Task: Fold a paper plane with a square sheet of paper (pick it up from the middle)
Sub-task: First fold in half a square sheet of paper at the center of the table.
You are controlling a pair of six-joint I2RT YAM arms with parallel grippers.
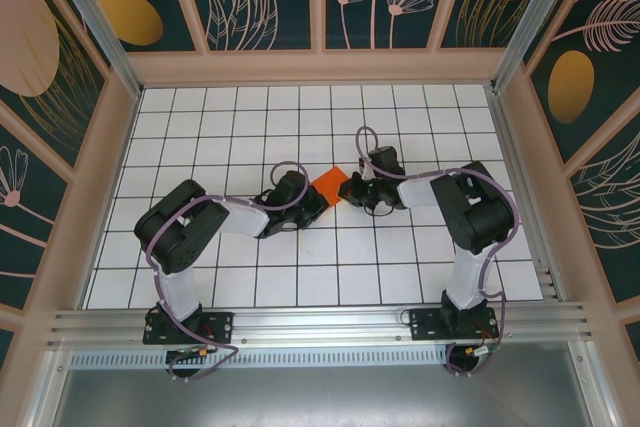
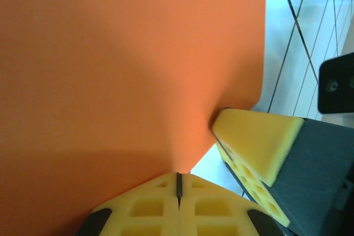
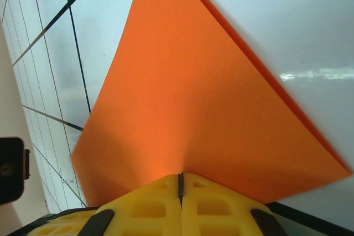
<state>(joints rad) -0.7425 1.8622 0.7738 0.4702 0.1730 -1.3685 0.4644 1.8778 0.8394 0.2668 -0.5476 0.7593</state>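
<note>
The square sheet of paper point(image 1: 328, 184) is bright orange and hangs between my two grippers just above the middle of the white grid table point(image 1: 300, 117). My left gripper point(image 1: 318, 199) is shut on its near-left edge; in the left wrist view the yellow jaws point(image 2: 178, 179) pinch the sheet point(image 2: 110, 70). My right gripper point(image 1: 345, 189) is shut on the opposite side, its yellow fingers point(image 2: 254, 134) touching the sheet's edge. In the right wrist view the closed jaws point(image 3: 180, 179) hold the sheet point(image 3: 188, 103), which shows a doubled layer along its right edge. The paper plane is not made yet.
Wooden-framed walls with dark leaf and golden oval prints enclose the table on three sides. An aluminium rail point(image 1: 320, 322) carrying both arm bases runs along the near edge. Open grid tiles lie behind and in front of the grippers.
</note>
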